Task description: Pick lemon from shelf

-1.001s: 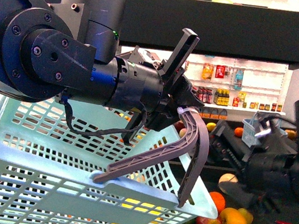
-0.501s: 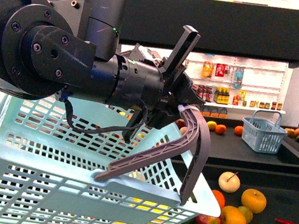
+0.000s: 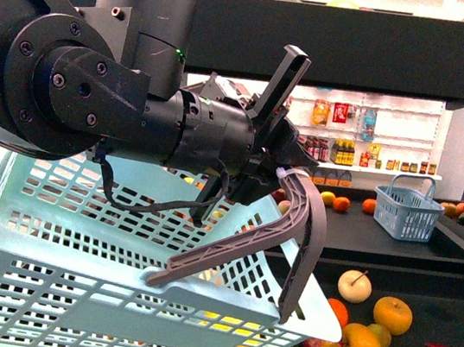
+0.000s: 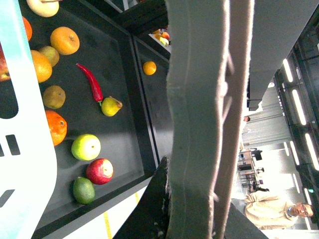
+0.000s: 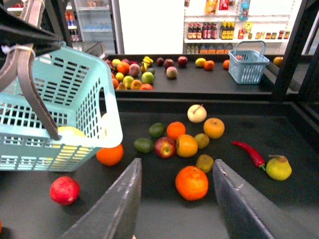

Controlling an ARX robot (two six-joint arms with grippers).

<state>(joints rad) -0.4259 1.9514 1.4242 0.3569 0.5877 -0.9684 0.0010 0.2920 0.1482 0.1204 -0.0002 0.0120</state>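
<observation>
The lemon (image 5: 187, 146), a smooth yellow oval, lies on the black shelf (image 5: 284, 124) among oranges, with a red apple (image 5: 164, 147) beside it. It also shows in the front view as the lemon (image 3: 361, 345), right of the basket. My right gripper (image 5: 177, 165) is open and stands short of the lemon, with an orange (image 5: 192, 182) in line between its fingers. My left gripper (image 3: 280, 170) is shut on the grey basket handle (image 3: 294, 226) and holds the pale blue basket (image 3: 109, 295) tilted in the air. The handle (image 4: 199, 114) fills the left wrist view.
A round stemmed yellow-orange fruit (image 5: 214, 128), a red chilli (image 5: 250, 152), a pear (image 5: 278, 168) and limes lie around the lemon. Something yellow shows through the basket wall (image 5: 70, 133). A small blue basket (image 5: 247, 63) and more fruit sit on the far tier. An upper tier (image 3: 365, 41) overhangs.
The right arm, a second ago in the front view over the fruit at the right, has drawn back out of that view. The left arm and basket have barely shifted.
</observation>
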